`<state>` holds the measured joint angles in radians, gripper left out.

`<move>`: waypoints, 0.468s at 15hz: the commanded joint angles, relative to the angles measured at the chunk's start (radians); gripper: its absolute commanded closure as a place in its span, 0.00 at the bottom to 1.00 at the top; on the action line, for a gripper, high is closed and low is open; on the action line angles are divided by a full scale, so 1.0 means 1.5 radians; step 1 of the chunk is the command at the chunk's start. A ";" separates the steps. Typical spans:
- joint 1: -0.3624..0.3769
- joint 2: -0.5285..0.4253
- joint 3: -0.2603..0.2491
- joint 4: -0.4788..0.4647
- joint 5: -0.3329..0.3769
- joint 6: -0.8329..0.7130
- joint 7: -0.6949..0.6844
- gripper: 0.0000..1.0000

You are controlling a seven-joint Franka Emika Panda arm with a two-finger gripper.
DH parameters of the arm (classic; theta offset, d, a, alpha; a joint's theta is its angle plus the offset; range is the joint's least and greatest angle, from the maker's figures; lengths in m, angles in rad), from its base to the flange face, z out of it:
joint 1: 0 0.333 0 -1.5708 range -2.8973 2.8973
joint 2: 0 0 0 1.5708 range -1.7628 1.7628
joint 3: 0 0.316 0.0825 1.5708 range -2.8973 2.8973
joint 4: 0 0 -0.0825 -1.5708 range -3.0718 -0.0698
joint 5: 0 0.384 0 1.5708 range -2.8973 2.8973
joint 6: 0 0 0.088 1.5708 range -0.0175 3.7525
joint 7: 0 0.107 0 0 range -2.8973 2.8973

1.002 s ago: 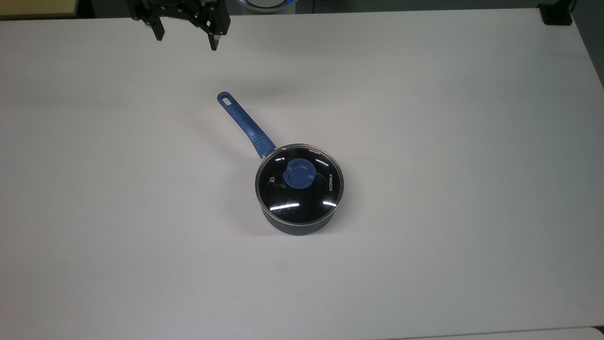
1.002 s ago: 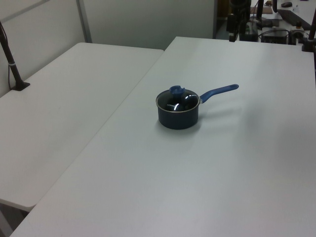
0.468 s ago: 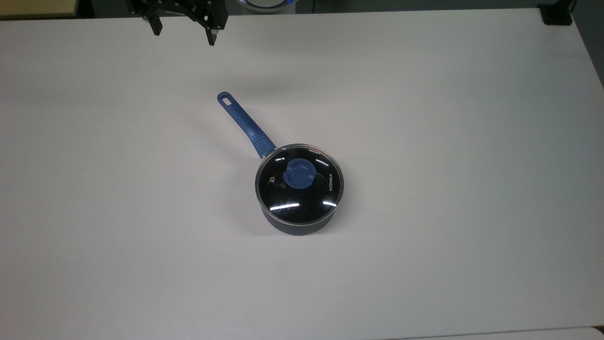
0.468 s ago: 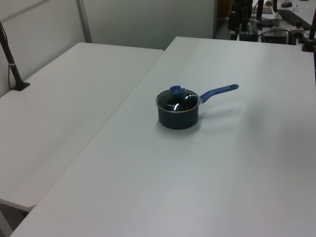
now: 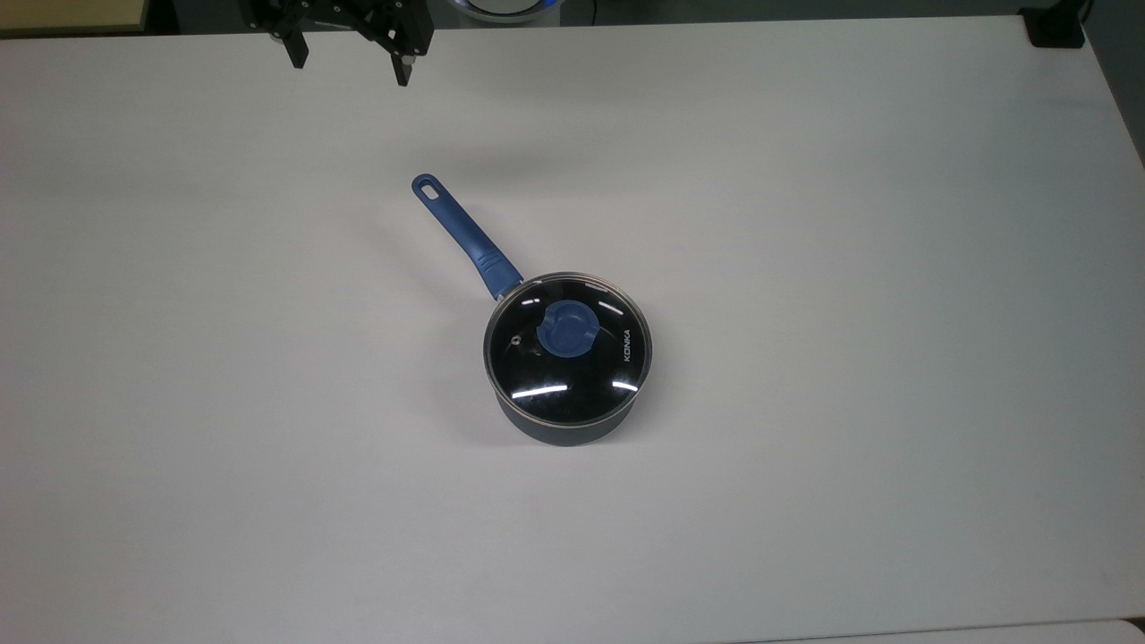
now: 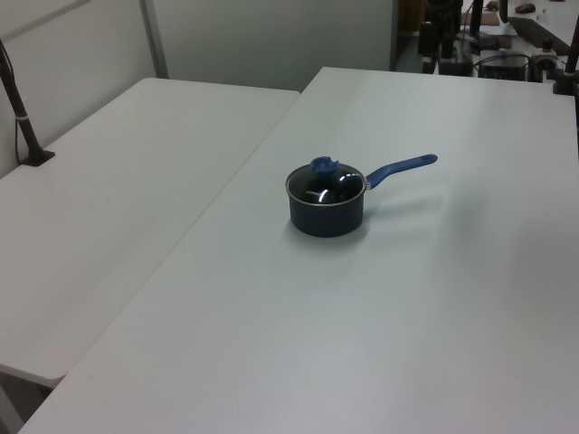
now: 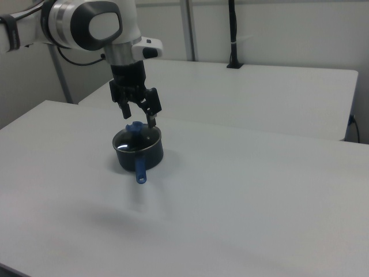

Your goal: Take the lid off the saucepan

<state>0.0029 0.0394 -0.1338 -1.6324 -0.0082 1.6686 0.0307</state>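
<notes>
We see the claw [image 5: 349, 67] at the top view's upper left edge, fingers spread wide, nothing between them. It hangs above the white table [image 5: 805, 268], arm [image 7: 86, 23] reaching in from the right view's left. The saucepan [image 5: 565, 427] stands well apart from the claw, below and to its right in the top view. Its blue handle [image 5: 465, 234] points back toward the claw. The lid [image 5: 567, 347] sits flat on the saucepan, blue knob [image 5: 565, 328] at its centre, untouched.
</notes>
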 commanded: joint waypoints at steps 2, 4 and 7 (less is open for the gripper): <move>0.010 0.012 -0.003 -0.006 0.011 0.052 -0.004 0.00; 0.034 0.035 -0.004 0.005 0.033 0.072 0.000 0.00; 0.083 0.117 -0.005 0.071 0.064 0.093 0.010 0.00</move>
<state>0.0623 0.1115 -0.1289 -1.6198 0.0430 1.7883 0.0294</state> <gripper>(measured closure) 0.000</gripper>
